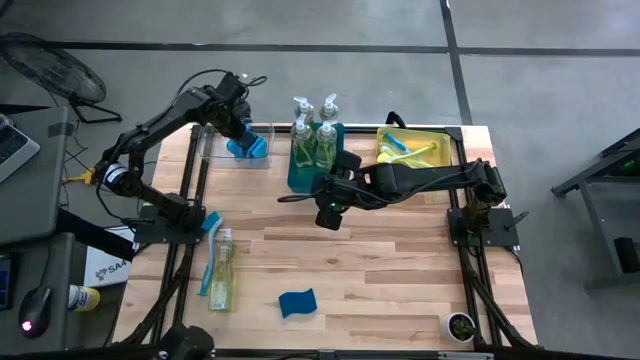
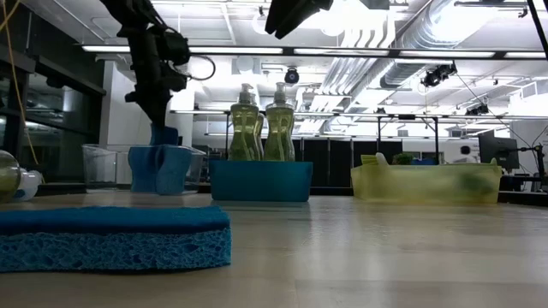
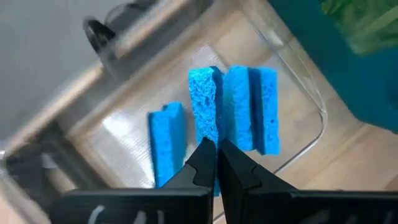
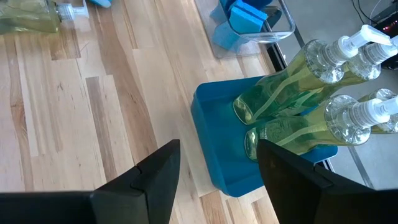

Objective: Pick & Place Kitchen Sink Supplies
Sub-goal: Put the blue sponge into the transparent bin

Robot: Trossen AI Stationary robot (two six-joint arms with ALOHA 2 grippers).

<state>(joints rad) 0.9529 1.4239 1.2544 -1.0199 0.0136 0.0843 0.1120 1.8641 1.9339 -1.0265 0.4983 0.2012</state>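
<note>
Three blue sponges (image 3: pixel 258 109) stand on edge in the clear bin (image 1: pixel 215 150) at the far left. My left gripper (image 3: pixel 216 148) is shut on a blue sponge over the clear bin, pointing steeply down. My right gripper (image 4: pixel 217 168) hangs open above the table beside the teal bin (image 1: pixel 296 180), with nothing between its fingers. Several soap bottles (image 1: pixel 313 130) stand upright in that bin. One soap bottle (image 1: pixel 220 280) lies on its side near the left edge, next to a blue brush (image 1: pixel 211 225). Another blue sponge (image 1: pixel 297 302) lies flat near the front. My left gripper comes from above with the held sponge pinched in its shut fingertips (image 3: pixel 205 155). That sponge is held over the clear bin.
A yellow bin (image 1: pixel 445 150) at the far right holds lime-green and blue brushes (image 1: pixel 405 150). Bare wood (image 1: pixel 400 270) lies between the bins and the front edge. The table's frame posts (image 1: pixel 470 230) stand at the right arm's base.
</note>
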